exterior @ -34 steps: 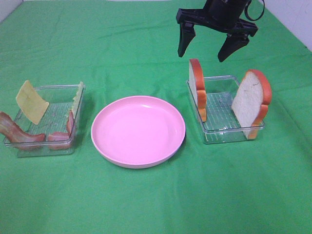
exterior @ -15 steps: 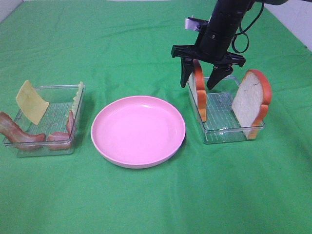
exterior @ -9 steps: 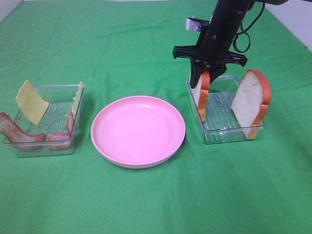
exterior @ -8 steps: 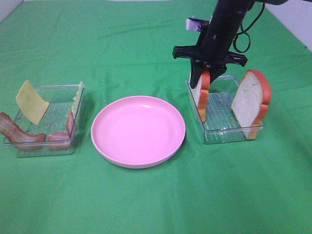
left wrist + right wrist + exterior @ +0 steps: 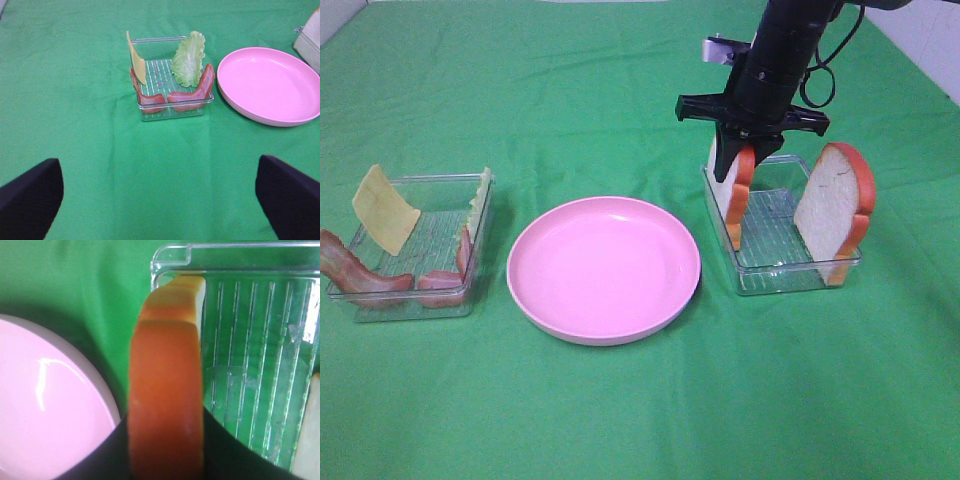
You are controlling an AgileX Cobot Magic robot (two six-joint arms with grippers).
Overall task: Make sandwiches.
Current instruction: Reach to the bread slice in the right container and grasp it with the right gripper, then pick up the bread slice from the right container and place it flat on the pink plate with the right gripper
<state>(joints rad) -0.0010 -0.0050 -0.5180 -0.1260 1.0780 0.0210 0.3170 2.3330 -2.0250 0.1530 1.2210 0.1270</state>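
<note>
The right pincer (image 5: 738, 160) is clamped on the top crust of the bread slice (image 5: 728, 200), which stands on edge at the plate-side wall of the right tray (image 5: 790, 285). The right wrist view shows a dark finger pressed to each face of the slice. The left pincer (image 5: 160, 200) hangs with its fingers wide apart, holding nothing, back from the left tray (image 5: 175, 111).

On the green surface (image 5: 620, 430), the pink plate (image 5: 605, 335) lies nearest, between the two trays, and bears nothing. To its left, the left tray holds the bacon strips (image 5: 350, 270), the cheese square (image 5: 383, 210) leaning at the outer end, and the lettuce leaf (image 5: 478, 200) upright at the plate side. To its right, the second bread slice (image 5: 832, 215) leans at the far end of the right tray, well apart from the gripped one. Farthest back, the right arm stands over that tray.

No sandwich is built yet, so this looks like the first step: taking the base slice. The next move calls for:
- a straight lift until the slice's lower edge clears the tray wall;
- a short carry across to the plate;
- a turn from upright to flat;
- a release near the plate's middle.

The tray looks light, so a slice dragging on its wall could tug it along.
</note>
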